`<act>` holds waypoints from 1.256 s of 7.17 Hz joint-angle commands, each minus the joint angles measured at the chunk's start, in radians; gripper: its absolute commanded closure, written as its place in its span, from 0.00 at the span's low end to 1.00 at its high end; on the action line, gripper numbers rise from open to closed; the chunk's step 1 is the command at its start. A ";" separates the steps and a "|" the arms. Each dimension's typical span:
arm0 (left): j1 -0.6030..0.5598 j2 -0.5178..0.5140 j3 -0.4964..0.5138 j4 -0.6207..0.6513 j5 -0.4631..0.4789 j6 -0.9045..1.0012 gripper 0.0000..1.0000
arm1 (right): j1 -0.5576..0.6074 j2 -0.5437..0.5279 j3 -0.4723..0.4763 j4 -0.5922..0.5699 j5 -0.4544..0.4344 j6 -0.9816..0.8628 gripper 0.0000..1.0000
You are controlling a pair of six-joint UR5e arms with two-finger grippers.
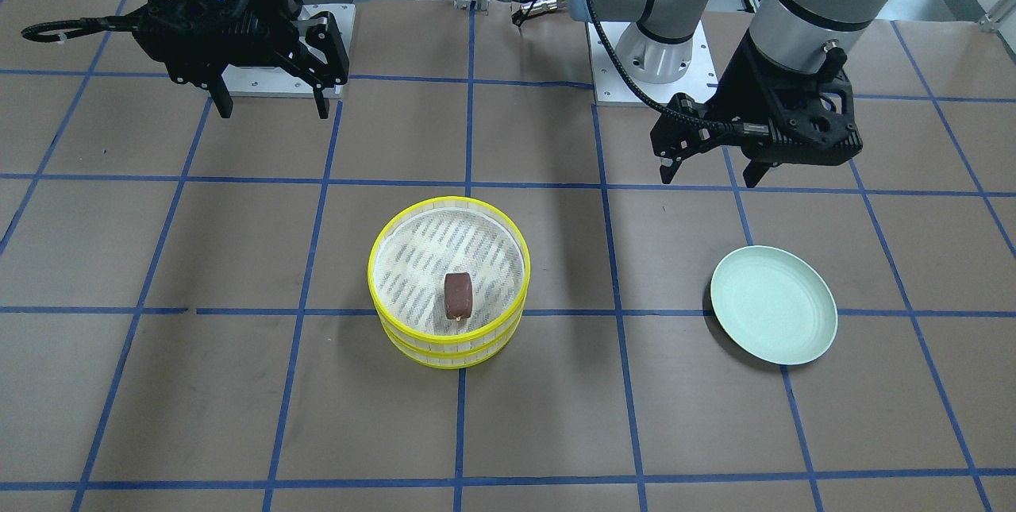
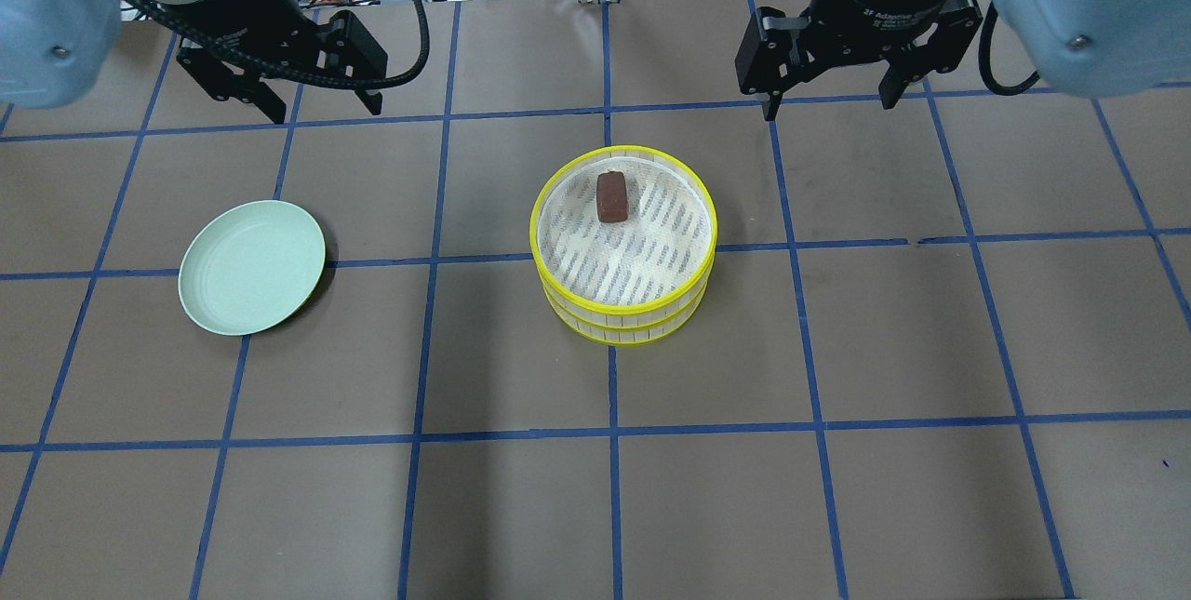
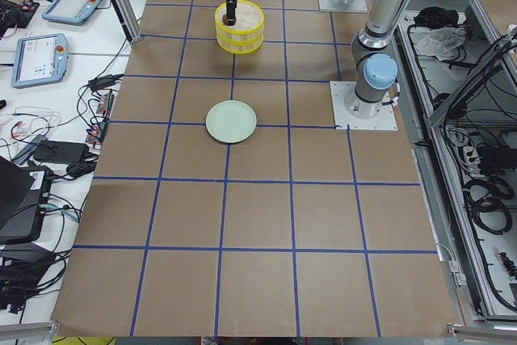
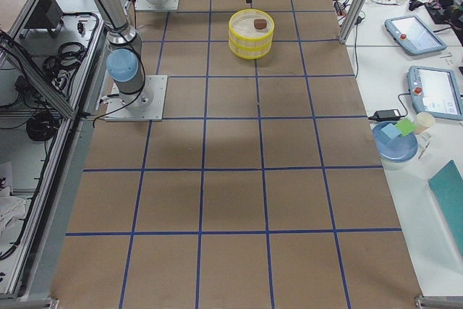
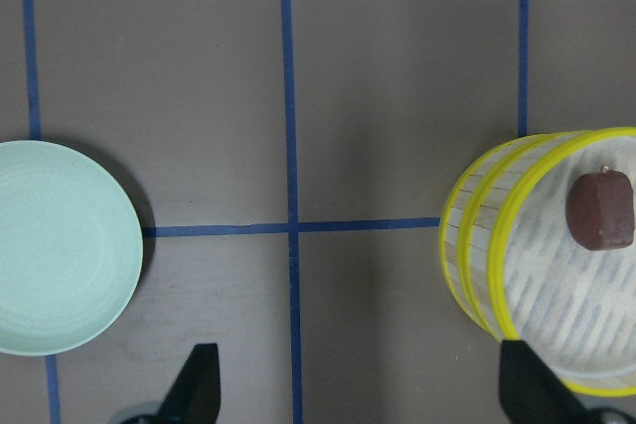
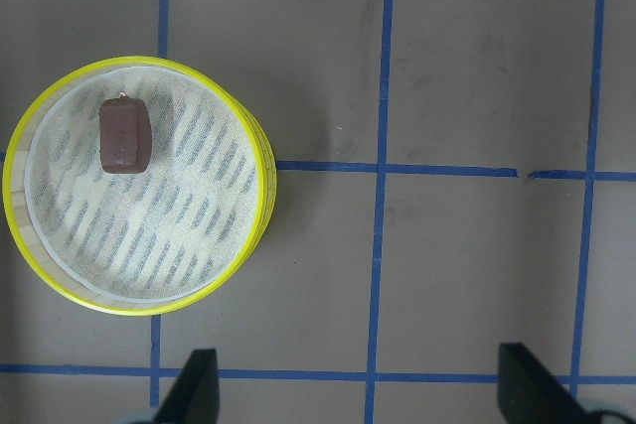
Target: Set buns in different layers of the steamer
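Note:
The steamer (image 1: 448, 349) stands as a stack of two yellow-rimmed tiers in the middle of the table; it also shows in the overhead view (image 2: 623, 321). The dark reddish-brown bun (image 1: 458, 295) lies on the top tier's mesh, near the rim on the side away from the robot. The cream-white bun is hidden. My left gripper (image 1: 709, 179) is open and empty, raised above the gap between the plate and the steamer. My right gripper (image 1: 271, 111) is open and empty, raised above the table beside the steamer. The right wrist view shows the bun (image 6: 124, 136) in the steamer (image 6: 260, 206).
A pale green plate (image 2: 251, 267) lies empty on the robot's left side of the steamer. Brown paper with blue grid tape covers the table (image 2: 837, 349). The arms' base plates (image 1: 635, 91) sit at the robot's edge.

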 commanded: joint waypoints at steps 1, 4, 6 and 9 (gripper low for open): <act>0.007 0.008 -0.008 -0.023 0.062 0.007 0.00 | 0.000 0.000 0.000 0.000 -0.002 0.000 0.00; 0.017 0.014 -0.009 -0.025 0.062 0.007 0.00 | 0.000 0.000 0.000 0.000 -0.002 -0.002 0.00; 0.024 0.034 -0.009 -0.030 0.060 0.008 0.00 | 0.000 0.000 0.001 -0.001 0.001 0.000 0.00; 0.041 0.044 -0.040 -0.031 0.065 0.008 0.00 | 0.000 0.000 0.000 0.002 -0.002 0.000 0.00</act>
